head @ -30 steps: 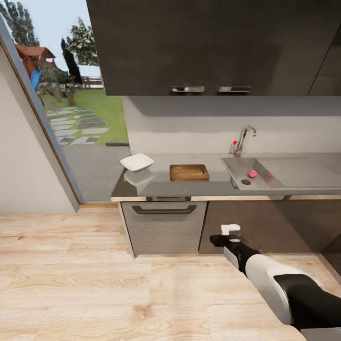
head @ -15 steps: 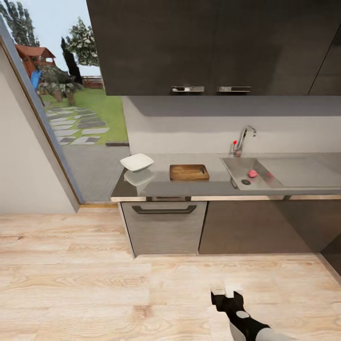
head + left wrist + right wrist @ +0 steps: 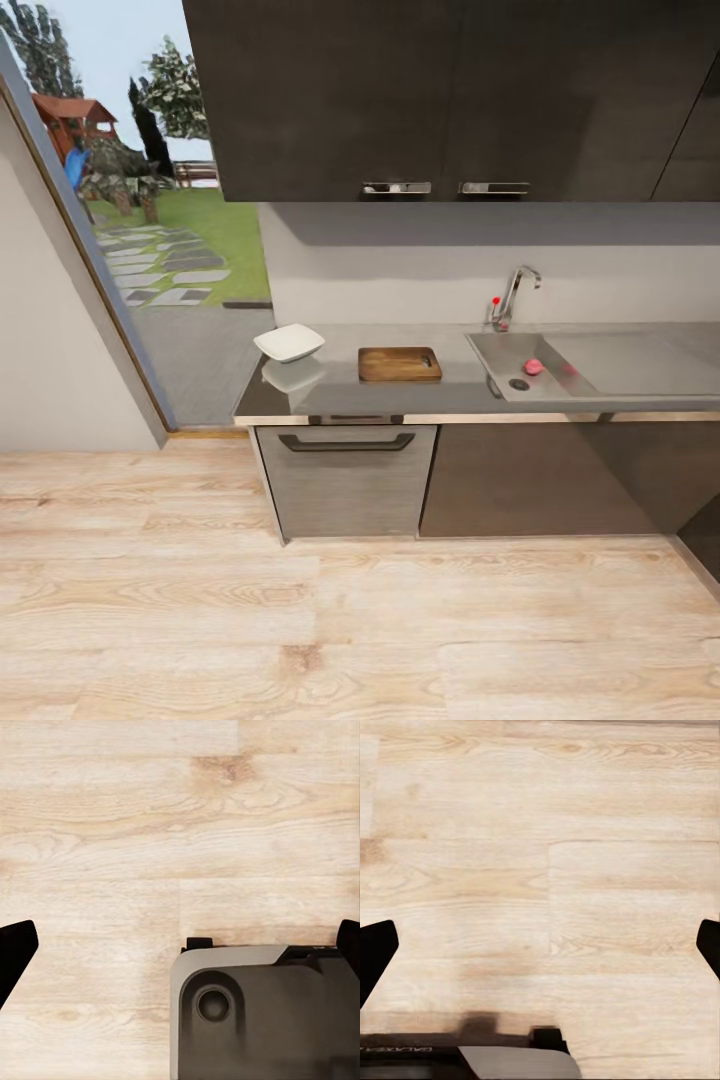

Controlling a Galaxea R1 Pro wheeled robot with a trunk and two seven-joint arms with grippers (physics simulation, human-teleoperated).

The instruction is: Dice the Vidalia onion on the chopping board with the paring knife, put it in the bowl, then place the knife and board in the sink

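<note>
From across the kitchen floor in the head view, the Vidalia onion (image 3: 533,367) lies as a small pinkish lump in the grey sink (image 3: 492,352), beside the drain. The dark brown chopping board (image 3: 400,363) rests on the glossy countertop (image 3: 340,397), left of the basin. The white bowl (image 3: 289,342) stands further left, near the counter's end. I cannot make out the paring knife at this distance. My left gripper (image 3: 180,949) and right gripper (image 3: 540,949) both hang open over the wooden floor, their dark fingertips wide apart with nothing between them.
The chrome tap (image 3: 514,292) with a red knob rises behind the sink. Dark wall cabinets (image 3: 450,100) hang above the counter, and a drawer front (image 3: 345,480) sits below it. A glass door to the garden (image 3: 170,230) is on the left. My base (image 3: 255,1016) stands on plank floor.
My right arm, held out in front of the lower cabinets a second ago, has dropped down and left the head view. The kitchen things have not moved.
</note>
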